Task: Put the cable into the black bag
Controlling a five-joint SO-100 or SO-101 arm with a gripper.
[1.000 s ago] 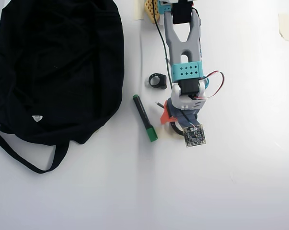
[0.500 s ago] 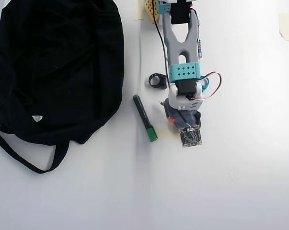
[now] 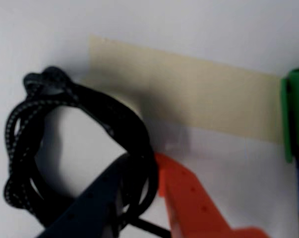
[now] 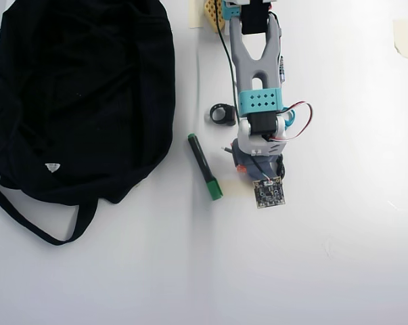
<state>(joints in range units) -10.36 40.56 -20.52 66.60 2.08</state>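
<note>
Two fingers of the tool [image 3: 151,198], one dark blue and one orange, enter the wrist view from the bottom edge and sit pinched on the right-hand side of the cable [image 3: 55,148]; the strands of the coil are squeezed between them, so the tool is closed down nearly all the way onto the cord. The cable lies as a wound loop on the white surface [image 3: 189,25], with a knot at its upper left and a thin free end running off under the orange finger. Just above and to the right of the loop a strip of tan tape [image 3: 189,89] is stuck flat on the surface. At the right edge of the wrist view a green cap [image 3: 295,114] shows, blurred.

In the overhead view the arm [image 4: 258,68] reaches down from the top edge and covers the cable almost wholly; part of the black coil shows at the arm's right side, and a short dark stub at its left side may be the cable's end. The black bag [image 4: 82,95] lies flat at the left, well apart from the arm, its strap [image 4: 28,220] curving out below it and a small white tag [image 4: 52,166] near its lower edge. Between bag and arm lie a black marker [image 4: 201,162] with the green cap and, above it, a small black ring [image 4: 222,114].
</note>
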